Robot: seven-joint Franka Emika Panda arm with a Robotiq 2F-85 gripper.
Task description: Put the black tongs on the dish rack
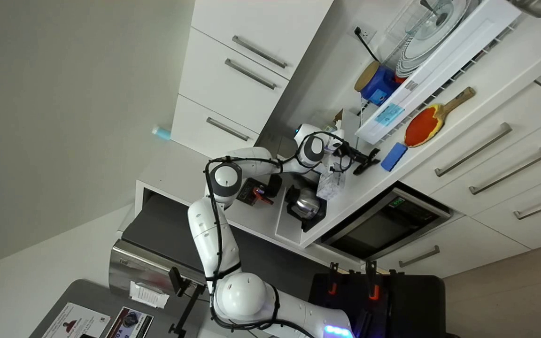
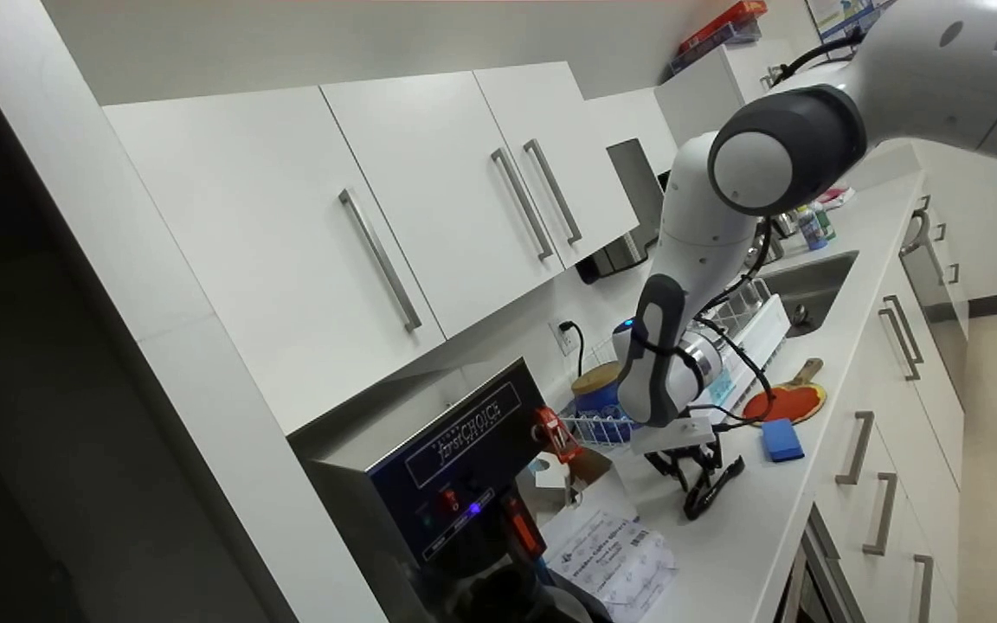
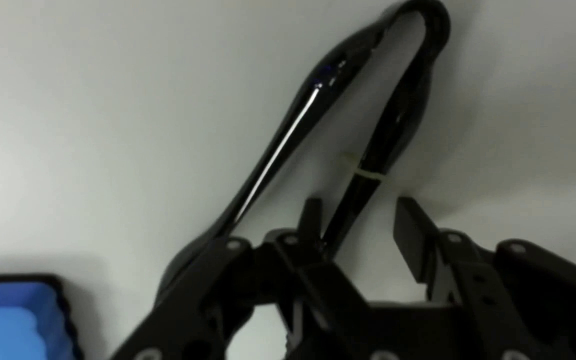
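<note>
The black tongs lie spread in a V on the white counter. They show in both exterior views and large in the wrist view. My gripper is low over them and open. In the wrist view one finger is between the two tong arms and the other is outside, so one arm passes between the fingers, nearer the left finger. Contact cannot be told. The gripper also shows in both exterior views. The dish rack stands along the wall, its white front also visible.
A blue sponge lies near the tongs, also in the wrist view. A red-and-yellow paddle is beside it. A blue jar stands in the rack. A kettle and a wrapped box are on the other side.
</note>
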